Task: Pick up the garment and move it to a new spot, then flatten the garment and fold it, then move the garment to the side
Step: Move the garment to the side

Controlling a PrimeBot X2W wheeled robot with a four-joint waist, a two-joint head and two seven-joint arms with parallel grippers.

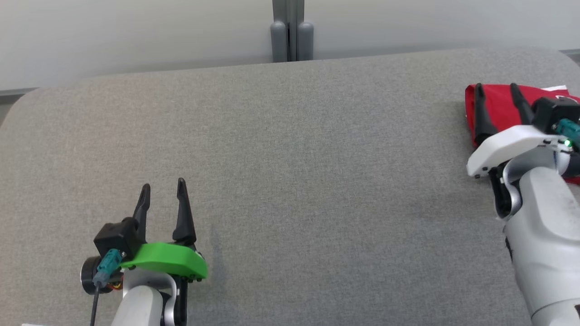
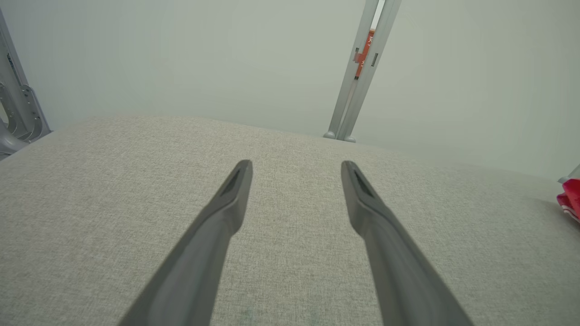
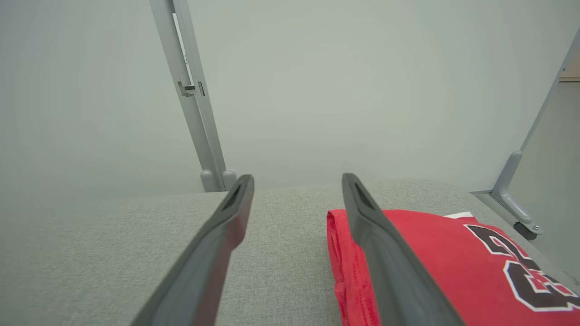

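Garment: a red top (image 1: 498,102), folded, with black numerals edged in white and a bit of white at its far edge.
Garment's place: flat on the far right part of the bench (image 1: 290,158), close to the right rim and well apart from the left arm.
Bench: covered in grey woven cloth with rounded corners; a pale wall stands behind it.
Right claw (image 1: 496,85): fingers spread, nothing between them, pointing toward the wall above the garment's near-left part. In the right wrist view the garment's folded edge lies between the two fingers, one over red cloth, the other over bare bench. Whether a finger touches the cloth I cannot tell.
Left claw (image 1: 163,183): fingers spread and holding nothing, over bare bench at the lower left.
Post (image 1: 292,31): a grey upright at the middle of the bench's far edge.
Left wrist view: a sliver of the garment at the far right edge.
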